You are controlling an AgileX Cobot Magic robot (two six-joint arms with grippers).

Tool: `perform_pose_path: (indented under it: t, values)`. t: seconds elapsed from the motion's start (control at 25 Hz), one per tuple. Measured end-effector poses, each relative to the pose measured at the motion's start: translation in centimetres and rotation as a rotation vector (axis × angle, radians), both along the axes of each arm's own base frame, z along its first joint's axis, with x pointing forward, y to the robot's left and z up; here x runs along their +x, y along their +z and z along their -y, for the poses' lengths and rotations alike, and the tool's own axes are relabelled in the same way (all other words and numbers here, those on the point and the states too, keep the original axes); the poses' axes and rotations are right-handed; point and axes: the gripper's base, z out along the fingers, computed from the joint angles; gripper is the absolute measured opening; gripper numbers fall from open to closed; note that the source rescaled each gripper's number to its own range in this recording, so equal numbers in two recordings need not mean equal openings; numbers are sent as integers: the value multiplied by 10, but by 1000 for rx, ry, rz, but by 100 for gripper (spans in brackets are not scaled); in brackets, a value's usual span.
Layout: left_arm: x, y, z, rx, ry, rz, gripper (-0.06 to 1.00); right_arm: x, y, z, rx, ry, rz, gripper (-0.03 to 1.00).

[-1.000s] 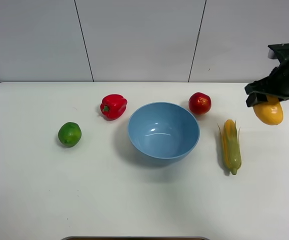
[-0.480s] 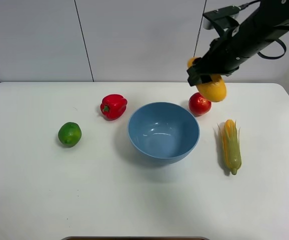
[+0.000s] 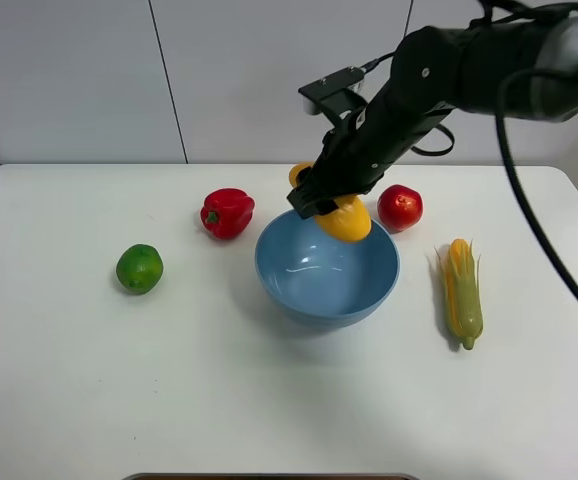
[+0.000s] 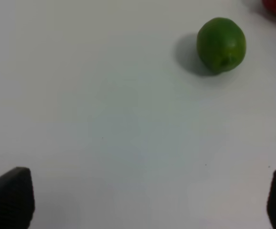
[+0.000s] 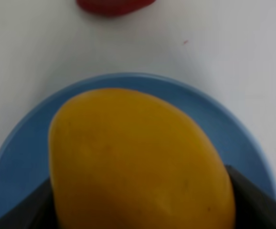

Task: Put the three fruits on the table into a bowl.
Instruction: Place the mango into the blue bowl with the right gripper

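The right claw (image 3: 321,198) grips the mango (image 3: 350,222) over the bowl (image 3: 319,282); left claw (image 4: 145,198) gapes empty.

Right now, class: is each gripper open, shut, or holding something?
Left gripper: open, empty.
Right gripper: shut on the mango, over the bowl.

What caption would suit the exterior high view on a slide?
Right gripper holds the mango over the light-blue bowl.
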Motion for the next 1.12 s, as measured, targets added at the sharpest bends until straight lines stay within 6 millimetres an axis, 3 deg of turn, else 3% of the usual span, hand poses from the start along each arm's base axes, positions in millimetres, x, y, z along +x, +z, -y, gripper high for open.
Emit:
perform_pose_path:
  t: [0.2, 0.36, 0.92, 0.96, 1.04, 1.12]
  values:
    - [0, 0, 0, 0, 0, 0, 100, 7, -31, -11, -18, -4, -40, 0]
    - [0, 0, 0, 0, 0, 0, 100, 9, -45, -13, -32, -11, -65, 0]
    - [0, 0, 0, 0, 0, 0, 100, 10, -46, -13, -32, -12, -66, 1]
    - [0, 0, 0, 0, 0, 0, 100, 9, -46, -13, -34, -13, -71, 6]
    - [0, 0, 0, 0, 0, 0, 100, 9, -46, -13, -31, -26, -80, 31]
    - [0, 0, 0, 0, 0, 0, 100, 9, -46, -13, -27, -39, -86, 44]
